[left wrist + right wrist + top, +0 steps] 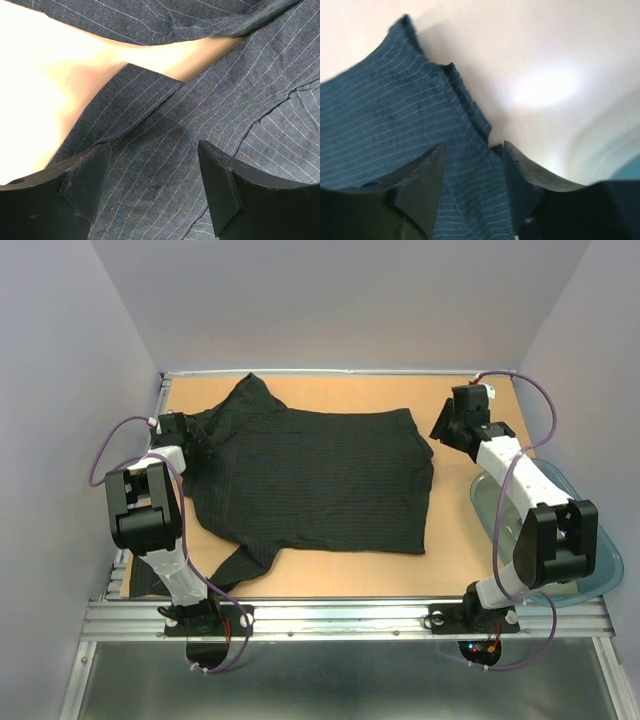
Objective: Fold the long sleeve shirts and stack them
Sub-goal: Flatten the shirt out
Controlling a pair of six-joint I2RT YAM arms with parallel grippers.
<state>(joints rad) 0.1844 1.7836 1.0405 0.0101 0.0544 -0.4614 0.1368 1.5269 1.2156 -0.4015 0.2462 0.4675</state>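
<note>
Shirt spread flat; right tool seemingly parted

I see a tan wooden tabletop boxed in by plain pale grey walls left, far and right; an aluminium rail runs along its near edge, a grey metal sheet nearer still.

Right gripper: two dark fingers, parted, with a gap between them.
Long sleeve shirt: dark pinstriped cloth left of the jaws and beyond the gap, not pinched.
Hem: rumpled edge running from far left into the gap.
Table: pale surface beyond and right of the jaws.
Curved rim: blurred, teal-tinted, right of the right jaw.
</note>
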